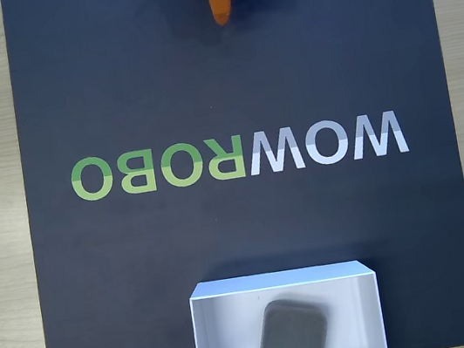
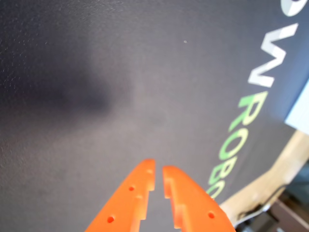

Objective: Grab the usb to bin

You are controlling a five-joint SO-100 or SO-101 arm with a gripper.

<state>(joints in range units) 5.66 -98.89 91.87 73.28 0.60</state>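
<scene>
1. The usb (image 1: 293, 336) lies flat inside the bin (image 1: 207, 337), a little tilted, one corner towards the bin's far wall, with white floor showing around it; in the fixed view it sits at the bottom edge, the whole dark mat (image 1: 112, 87) away from the fingers
2. The bin rests on the near end of the mat, below the big printed lettering (image 1: 238, 156), and stays well apart from the arm
3. The gripper (image 2: 158, 175) sits at the top of the fixed view, its orange tip pointing down the mat towards the bin, roughly in line with the block
4. In the wrist view the two orange fingers (image 2: 137, 186) are nearly together, just a thin slit between them, and they grasp nothing; bare mat lies under them
5. Judging from this, the block is already in its place, so no reach towards it seems needed
</scene>
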